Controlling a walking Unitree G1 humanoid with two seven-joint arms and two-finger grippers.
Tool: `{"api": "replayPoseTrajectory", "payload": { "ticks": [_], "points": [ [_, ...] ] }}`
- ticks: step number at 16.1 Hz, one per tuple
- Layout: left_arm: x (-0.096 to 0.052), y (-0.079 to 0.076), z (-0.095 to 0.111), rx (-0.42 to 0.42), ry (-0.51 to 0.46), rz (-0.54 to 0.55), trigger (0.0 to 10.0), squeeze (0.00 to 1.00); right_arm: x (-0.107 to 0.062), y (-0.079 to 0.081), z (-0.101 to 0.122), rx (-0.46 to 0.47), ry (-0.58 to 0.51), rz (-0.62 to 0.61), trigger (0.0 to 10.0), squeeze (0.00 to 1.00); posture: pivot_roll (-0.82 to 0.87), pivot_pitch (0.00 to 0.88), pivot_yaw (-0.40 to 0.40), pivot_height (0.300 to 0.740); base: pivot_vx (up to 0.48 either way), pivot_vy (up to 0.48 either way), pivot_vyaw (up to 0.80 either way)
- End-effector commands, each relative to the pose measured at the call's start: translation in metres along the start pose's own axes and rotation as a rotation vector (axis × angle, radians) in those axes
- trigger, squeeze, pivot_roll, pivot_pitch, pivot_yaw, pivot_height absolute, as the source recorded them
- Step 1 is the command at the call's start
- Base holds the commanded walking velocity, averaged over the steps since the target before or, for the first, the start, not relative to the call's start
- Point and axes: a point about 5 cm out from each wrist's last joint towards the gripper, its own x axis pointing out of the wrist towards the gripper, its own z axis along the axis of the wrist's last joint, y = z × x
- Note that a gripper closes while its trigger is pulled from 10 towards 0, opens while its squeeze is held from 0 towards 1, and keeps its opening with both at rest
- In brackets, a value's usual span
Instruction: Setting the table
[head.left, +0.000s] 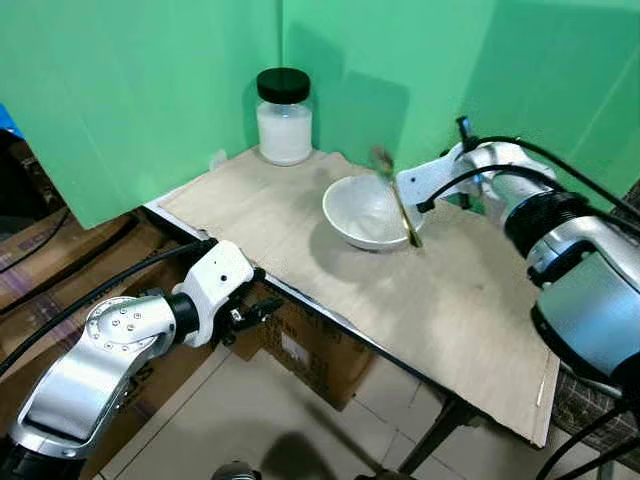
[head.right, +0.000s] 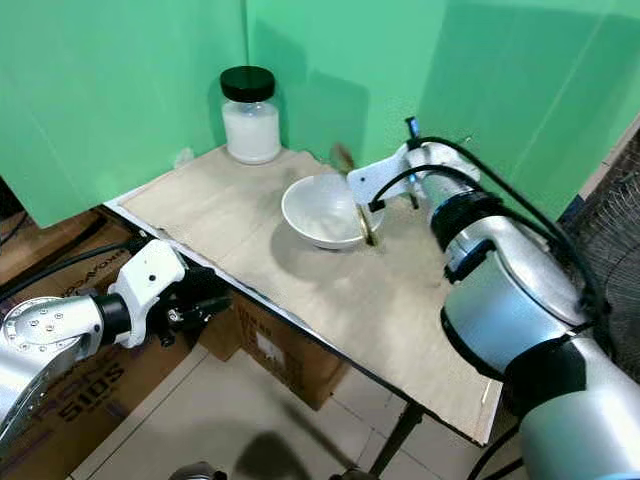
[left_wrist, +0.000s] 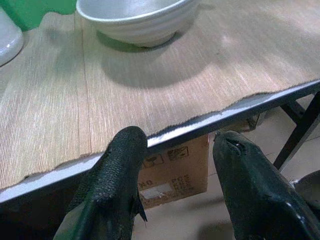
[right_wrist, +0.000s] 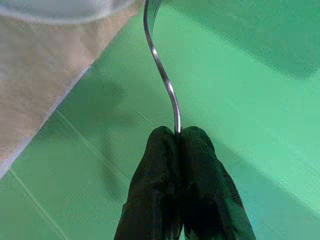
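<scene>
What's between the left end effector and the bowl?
Bare wooden tabletop and its ragged front edge; the left wrist view shows the open left end effector just off that edge, the bowl beyond.

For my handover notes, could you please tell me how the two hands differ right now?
The right hand is shut on a fork; the left hand is open and holds nothing. The right hand is up over the table beside the bowl; the left hand sits low at the table's near edge. Both have black fingers.
</scene>
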Motion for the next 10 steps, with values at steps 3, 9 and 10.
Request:
{"api": "replayPoseTrajectory", "payload": {
  "ticks": [3,9,10],
  "points": [
    [0.004,0.001,0.002,0.018,-0.005,-0.009,10.0,0.00,-0.003,-0.005,-0.013,0.005,0.031,-0.015,0.0,0.00,0.09,0.000,-0.034,0.740,0.000,0.000,0.00],
    [0.006,-0.002,0.003,0.014,-0.015,-0.004,10.0,0.00,0.005,0.022,0.003,0.072,-0.050,0.051,0.0,0.00,0.10,0.000,-0.049,0.740,0.000,0.000,0.00],
    [0.006,-0.002,0.003,0.013,-0.015,-0.004,10.0,0.00,0.006,0.025,0.003,0.063,-0.051,0.060,0.0,0.00,0.10,0.000,-0.049,0.740,0.000,0.000,0.00]
  ]
}}
